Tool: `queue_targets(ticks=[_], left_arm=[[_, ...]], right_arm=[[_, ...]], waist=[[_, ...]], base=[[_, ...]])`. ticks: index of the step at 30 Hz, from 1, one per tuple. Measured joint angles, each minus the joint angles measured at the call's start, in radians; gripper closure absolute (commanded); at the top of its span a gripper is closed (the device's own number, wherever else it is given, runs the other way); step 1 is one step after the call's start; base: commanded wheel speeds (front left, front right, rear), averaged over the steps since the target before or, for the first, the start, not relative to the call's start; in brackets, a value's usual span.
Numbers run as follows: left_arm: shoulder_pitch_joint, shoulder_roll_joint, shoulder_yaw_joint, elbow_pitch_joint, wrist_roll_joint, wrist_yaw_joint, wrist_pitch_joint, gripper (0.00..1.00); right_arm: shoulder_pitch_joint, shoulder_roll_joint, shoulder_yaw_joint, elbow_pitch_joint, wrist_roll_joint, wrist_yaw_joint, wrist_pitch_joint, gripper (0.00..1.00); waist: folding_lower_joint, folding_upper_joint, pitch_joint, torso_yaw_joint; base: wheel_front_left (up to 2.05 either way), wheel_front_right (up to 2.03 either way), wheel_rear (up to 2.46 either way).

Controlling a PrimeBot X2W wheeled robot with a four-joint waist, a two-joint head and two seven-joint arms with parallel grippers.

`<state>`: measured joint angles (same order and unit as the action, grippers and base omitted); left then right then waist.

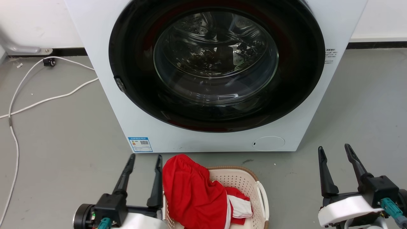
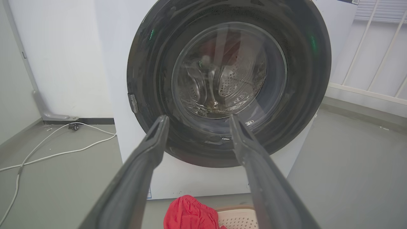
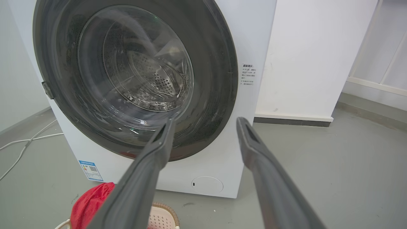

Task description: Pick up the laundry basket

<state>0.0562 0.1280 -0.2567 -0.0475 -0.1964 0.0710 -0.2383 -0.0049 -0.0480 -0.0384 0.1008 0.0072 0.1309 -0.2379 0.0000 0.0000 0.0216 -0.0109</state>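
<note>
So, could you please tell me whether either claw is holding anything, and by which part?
Nothing is held: the left claw and the right claw are both open and empty.

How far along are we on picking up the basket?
Nothing lifted yet: the basket sits on the floor with red clothes in it. In hand: nothing; the left tool is open beside it, the right tool open and well off to its side. Remaining: grip and lift.

Bottom edge cuts off laundry basket [image 1: 245, 183]; red garment [image 1: 192, 190] hides its left half.
</note>
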Motion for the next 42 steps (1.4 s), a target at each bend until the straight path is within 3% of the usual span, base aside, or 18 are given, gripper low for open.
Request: queue_targets(ticks=[7, 15, 20, 42], left_arm=[[0.024, -0.047, 0.076, 0.014, 0.039, -0.081, -0.012, 0.0], [0.035, -0.071, 0.104, 0.041, 0.094, -0.133, -0.024, 0.0], [0.038, -0.076, 0.136, 0.057, 0.06, -0.146, -0.025, 0.0], [0.031, -0.077, 0.131, 0.065, 0.044, -0.151, -0.025, 0.0]], right_arm=[[0.005, 0.0, -0.008, 0.012, -0.01, 0.0, -0.013, 0.0], [0.005, 0.0, -0.009, 0.014, -0.051, 0.0, -0.025, 0.0], [0.005, 0.0, -0.01, 0.029, 0.01, 0.0, -0.025, 0.0], [-0.005, -0.001, -0.001, 0.038, 0.022, 0.0, -0.025, 0.0]], waist=[[0.0, 0.0, 0.0, 0.0], [0.0, 0.0, 0.002, 0.0], [0.0, 0.0, 0.003, 0.0], [0.0, 0.0, 0.029, 0.002]], base=[[0.0, 0.0, 0.0], [0.0, 0.0, 0.0], [0.0, 0.0, 0.0], [0.0, 0.0, 0.0]])
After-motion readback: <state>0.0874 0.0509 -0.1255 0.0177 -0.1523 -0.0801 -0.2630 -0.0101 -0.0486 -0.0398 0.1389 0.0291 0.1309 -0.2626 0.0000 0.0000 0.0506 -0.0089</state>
